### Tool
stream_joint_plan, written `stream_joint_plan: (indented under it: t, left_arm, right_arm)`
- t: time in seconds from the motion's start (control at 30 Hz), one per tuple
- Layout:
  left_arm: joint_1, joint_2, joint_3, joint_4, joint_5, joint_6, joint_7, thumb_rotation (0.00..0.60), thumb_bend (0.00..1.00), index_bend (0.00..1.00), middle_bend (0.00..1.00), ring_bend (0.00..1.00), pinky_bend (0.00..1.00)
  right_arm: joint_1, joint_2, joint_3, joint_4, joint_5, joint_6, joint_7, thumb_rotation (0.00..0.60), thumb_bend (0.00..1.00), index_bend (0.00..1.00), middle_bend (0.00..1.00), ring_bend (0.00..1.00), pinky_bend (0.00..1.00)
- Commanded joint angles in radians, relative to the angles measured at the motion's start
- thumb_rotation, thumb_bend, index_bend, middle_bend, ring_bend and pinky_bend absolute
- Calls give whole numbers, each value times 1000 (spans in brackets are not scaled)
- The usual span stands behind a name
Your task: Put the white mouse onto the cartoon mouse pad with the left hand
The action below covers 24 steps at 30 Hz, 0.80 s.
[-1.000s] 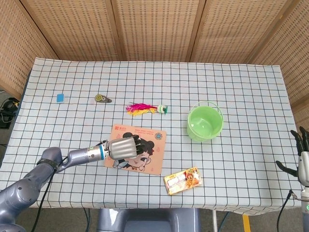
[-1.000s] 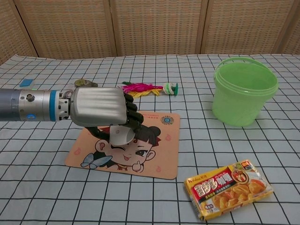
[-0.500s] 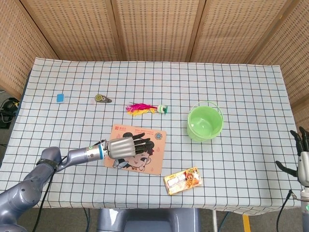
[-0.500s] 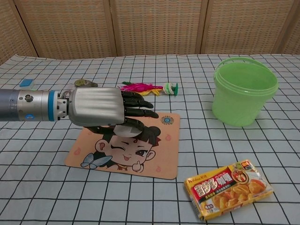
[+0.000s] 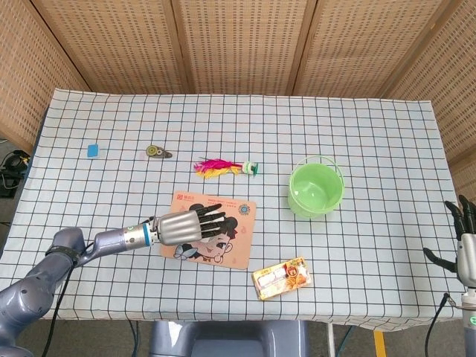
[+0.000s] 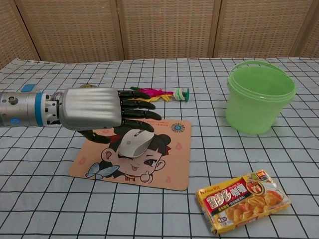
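White mouse (image 6: 135, 142) set on cartoon mouse pad (image 6: 169, 167); left hand (image 6: 99, 108) fingers spread, nothing held; retraction required next.

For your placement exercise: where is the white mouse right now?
In the chest view the white mouse lies on the cartoon mouse pad, left of centre, just beneath the spread fingers of the left hand.

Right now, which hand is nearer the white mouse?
Left. The left hand hovers just above the white mouse on the cartoon mouse pad, fingers spread. The right hand sits far off at the table's right edge.
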Motion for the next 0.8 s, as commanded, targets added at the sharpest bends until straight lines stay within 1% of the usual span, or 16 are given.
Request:
stream_joint_plan:
  t: [0.03,0.1,0.13,0.17,0.27,0.3,0.33,0.43,0.5,0.6,0.63,0.8]
  left_arm:
    - [44,37,-37,-48,-50,46,11,600,268,109,0,0,16]
    - [96,73,-75,-114,-112,63,32,600,268,108,0,0,16]
    - [126,102,-95,-176,-149,64,65,600,268,108,0,0,15]
    - [142,118,-105,-213,-169,64,83,600,268,108,0,0,15]
    - [222,195,-139,-396,-257,64,184,600,263,106,0,0,9]
    - [260,229,-149,-481,-297,63,231,600,257,104,0,0,5]
    - [301,255,-154,-547,-340,66,258,600,249,100,0,0,2]
    - [400,318,-158,-725,-424,95,360,600,227,80,0,0,0]
    - [471,341,-160,-807,-468,144,394,600,216,64,0,0,0]
    - [549,350,-165,-866,-502,210,417,600,201,36,0,0,0]
    - [562,351,-166,-874,-506,221,421,600,198,24,0,0,0]
    - [687,354,-171,-948,-576,287,410,600,195,0,0,0,0]
  right_arm:
    - [1,0,-2,-2,-3,-1,-2,600,78,148,0,0,0]
    - [2,-1,-6,-5,-9,-2,-5,600,78,148,0,0,0]
    - [3,-1,-9,-7,-13,-3,-8,600,78,148,0,0,0]
    - [3,-1,-10,-8,-15,-2,-9,600,78,148,0,0,0]
    - [4,-1,-17,-13,-27,0,-15,600,78,148,0,0,0]
    - [5,-1,-19,-15,-31,1,-21,600,78,147,0,0,0]
    - [6,0,-22,-17,-35,0,-27,600,78,147,0,0,0]
    - [8,2,-28,-27,-44,1,-44,600,78,144,0,0,0]
    - [9,3,-33,-35,-52,1,-54,600,77,136,0,0,0]
    - [11,8,-39,-48,-61,-3,-60,600,77,126,0,0,0]
    - [12,9,-40,-51,-62,-3,-62,600,78,124,0,0,0]
    - [12,13,-55,-71,-85,3,-79,600,78,120,0,0,0]
